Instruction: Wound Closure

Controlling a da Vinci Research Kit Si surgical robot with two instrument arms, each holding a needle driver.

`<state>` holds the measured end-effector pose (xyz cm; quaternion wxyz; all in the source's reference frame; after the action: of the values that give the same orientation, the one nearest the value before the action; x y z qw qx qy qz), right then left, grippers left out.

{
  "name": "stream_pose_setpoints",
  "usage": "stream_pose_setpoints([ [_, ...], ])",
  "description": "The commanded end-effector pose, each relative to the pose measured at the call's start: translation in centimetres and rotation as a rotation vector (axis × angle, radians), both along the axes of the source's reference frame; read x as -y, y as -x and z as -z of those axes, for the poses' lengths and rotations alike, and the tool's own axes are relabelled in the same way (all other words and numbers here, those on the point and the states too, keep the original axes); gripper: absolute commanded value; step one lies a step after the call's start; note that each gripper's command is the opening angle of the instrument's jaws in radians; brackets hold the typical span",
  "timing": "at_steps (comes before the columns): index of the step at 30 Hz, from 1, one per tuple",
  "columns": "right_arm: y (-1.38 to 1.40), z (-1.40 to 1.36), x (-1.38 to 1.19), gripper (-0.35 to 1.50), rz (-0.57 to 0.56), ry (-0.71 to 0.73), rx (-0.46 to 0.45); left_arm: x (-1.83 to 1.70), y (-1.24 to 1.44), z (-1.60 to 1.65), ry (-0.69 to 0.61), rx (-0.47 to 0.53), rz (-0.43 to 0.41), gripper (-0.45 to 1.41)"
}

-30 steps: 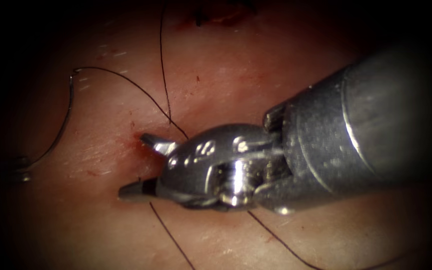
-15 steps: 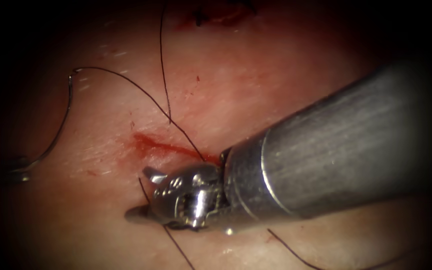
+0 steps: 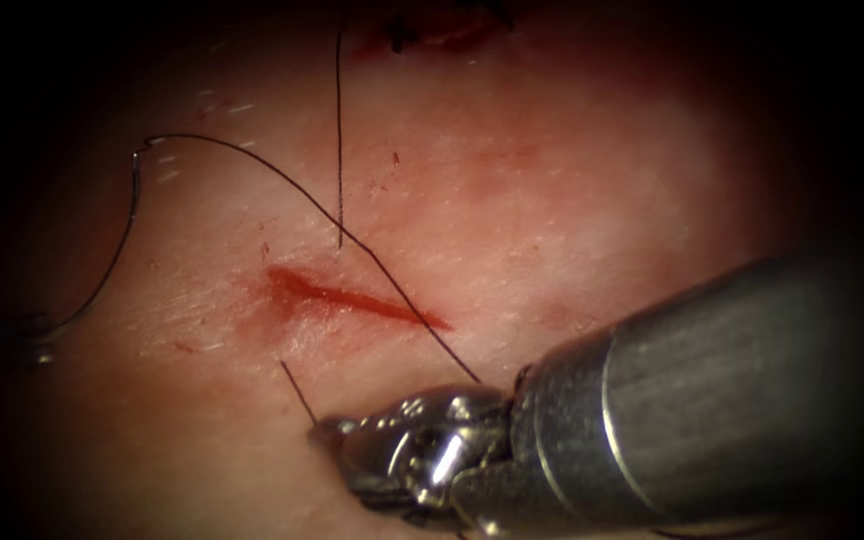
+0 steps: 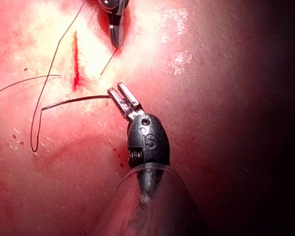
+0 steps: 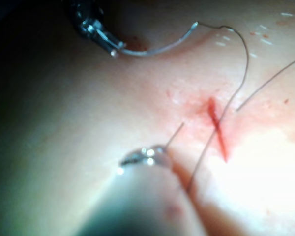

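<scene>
Left tool [image 4: 119, 97] fingers clamp the needle [image 3: 124, 245] near one end, out of the tissue [image 3: 572, 180], left of the cut [image 3: 352, 298]; right tool [image 3: 337, 435] fingers appear closed on the strand leaving the skin below the cut, best held firmly without tugging.

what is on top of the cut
The thread crosses the cut near its right end, then vanishes under the right hand, shut on the strand leaving the skin below the cut. The left hand holds the needle near its tip, outside the tissue, left of the cut.
</scene>
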<state>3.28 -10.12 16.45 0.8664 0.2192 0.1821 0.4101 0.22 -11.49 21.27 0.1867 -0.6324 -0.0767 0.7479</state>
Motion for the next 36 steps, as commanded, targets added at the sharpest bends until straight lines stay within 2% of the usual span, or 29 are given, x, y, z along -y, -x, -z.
stream_pose_setpoints([
  [1, -0.01, 0.14, 0.21, -0.35, 0.006, -0.005, -0.016, 0.14, 0.12, 0.01, -0.007, 0.004, 0.002, -0.45],
  [4, 0.14, 0.41, 0.37, -0.35, 0.026, -0.009, -0.042, 0.14, 0.12, 0.01, -0.007, 0.004, 0.002, -0.45],
  [12, 0.46, 0.83, 0.81, -0.35, 0.081, -0.012, -0.096, 0.13, 0.13, 0.01, -0.007, 0.004, 0.001, -0.45],
  [18, 0.65, 0.97, 0.88, -0.35, 0.081, -0.017, -0.119, 0.13, 0.15, 0.01, -0.007, 0.003, 0.003, -0.45],
  [30, 1.34, 1.40, 1.34, -0.35, 0.108, -0.061, -0.149, 0.13, 0.13, 0.01, -0.008, 0.004, 0.002, -0.45],
  [36, 1.53, 1.54, 1.44, -0.35, 0.106, -0.053, -0.146, 0.13, 0.13, 0.02, -0.008, 0.004, 0.002, -0.45],
])
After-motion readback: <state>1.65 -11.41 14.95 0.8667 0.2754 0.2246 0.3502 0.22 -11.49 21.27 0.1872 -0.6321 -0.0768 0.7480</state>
